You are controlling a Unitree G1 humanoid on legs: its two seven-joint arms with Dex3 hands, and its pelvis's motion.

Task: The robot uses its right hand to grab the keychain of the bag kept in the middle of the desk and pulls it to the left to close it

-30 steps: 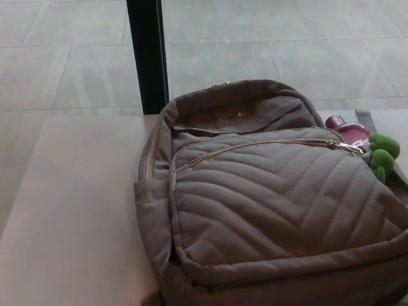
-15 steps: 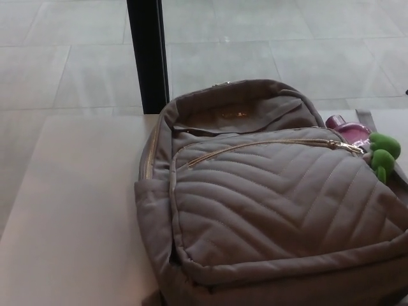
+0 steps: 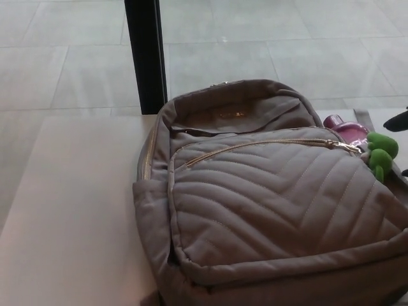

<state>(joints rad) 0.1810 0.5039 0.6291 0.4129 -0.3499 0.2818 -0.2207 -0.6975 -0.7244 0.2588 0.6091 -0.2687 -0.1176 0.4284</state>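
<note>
Right hand (image 3: 400, 121) has newly entered at the right edge, open or closed cannot tell, near the green keychain (image 3: 382, 153) at the bag's (image 3: 274, 204) right side; grab and pull both remain.

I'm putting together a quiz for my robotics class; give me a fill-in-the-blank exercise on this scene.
1. The plush keychain at the backpack's side is ____ in colour.
2. The front pocket's zipper is ____ in colour.
3. Behind the backpack stands a ____ pillar.
4. The hand showing at the picture's edge, near the keychain, is the robot's ____ one.

Missing words: green; gold; black; right.
</note>
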